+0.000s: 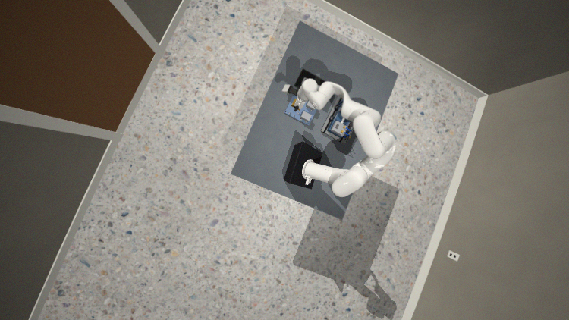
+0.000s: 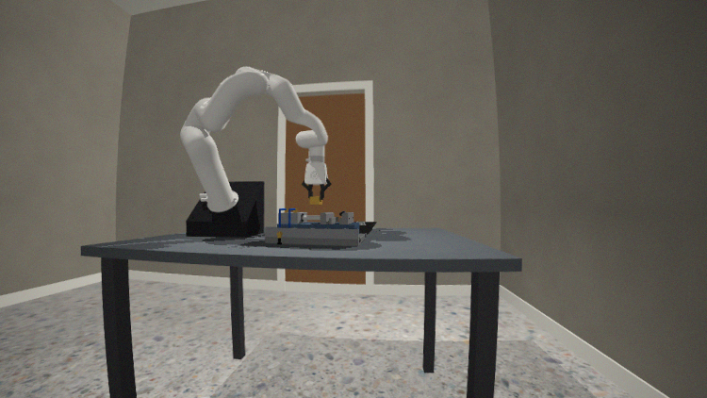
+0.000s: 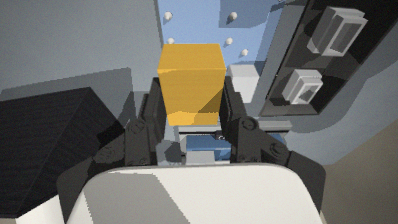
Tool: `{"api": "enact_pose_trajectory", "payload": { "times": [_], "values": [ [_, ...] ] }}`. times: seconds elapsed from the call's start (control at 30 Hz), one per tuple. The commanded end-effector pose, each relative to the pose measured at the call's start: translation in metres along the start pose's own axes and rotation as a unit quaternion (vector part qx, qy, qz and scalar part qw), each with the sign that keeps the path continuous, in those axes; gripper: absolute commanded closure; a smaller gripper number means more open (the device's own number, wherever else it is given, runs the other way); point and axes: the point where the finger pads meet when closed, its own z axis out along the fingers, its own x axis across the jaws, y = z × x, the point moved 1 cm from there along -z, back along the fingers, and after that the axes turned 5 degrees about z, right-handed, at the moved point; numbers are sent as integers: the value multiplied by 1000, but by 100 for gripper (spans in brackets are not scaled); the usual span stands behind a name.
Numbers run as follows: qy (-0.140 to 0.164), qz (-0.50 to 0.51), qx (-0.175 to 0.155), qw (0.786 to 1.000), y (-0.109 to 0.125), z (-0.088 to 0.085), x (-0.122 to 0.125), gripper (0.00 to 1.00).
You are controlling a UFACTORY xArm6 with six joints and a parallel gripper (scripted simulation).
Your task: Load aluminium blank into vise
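Observation:
My gripper (image 3: 192, 90) is shut on a yellow brass blank (image 3: 190, 82) and holds it in the air above the blue infeed plate (image 3: 215, 35). The blank also shows in the exterior view (image 2: 315, 200), well above the table. On the plate a grey aluminium blank (image 3: 243, 80) lies just right of the held blank. White pins (image 3: 231, 17) dot the plate. The dark outfeed tray (image 3: 320, 55) at the right holds two grey finished parts (image 3: 336, 31) (image 3: 301, 86) with pockets. The vise (image 1: 337, 125) stands beside the plate in the top view, partly hidden by the arm.
A black box (image 1: 299, 167) carries the arm's base at the table's edge; it also shows in the wrist view (image 3: 47, 135) at the left. The fixtures sit on a dark grey table (image 2: 301, 250).

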Motion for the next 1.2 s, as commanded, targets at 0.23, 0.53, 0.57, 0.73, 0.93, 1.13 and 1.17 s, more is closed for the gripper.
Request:
{"api": "enact_pose_trajectory", "payload": {
  "times": [0.23, 0.53, 0.57, 0.73, 0.93, 1.13, 1.17],
  "values": [
    [1, 1, 2, 1000, -1, 0, 1, 100],
    [1, 1, 2, 1000, -1, 8, 1, 100],
    [1, 1, 2, 1000, -1, 10, 1, 100],
    [1, 1, 2, 1000, -1, 16, 1, 100],
    [1, 1, 2, 1000, -1, 24, 1, 100],
    [1, 1, 2, 1000, -1, 37, 1, 100],
    [1, 1, 2, 1000, -1, 39, 1, 100]
  ]
}}
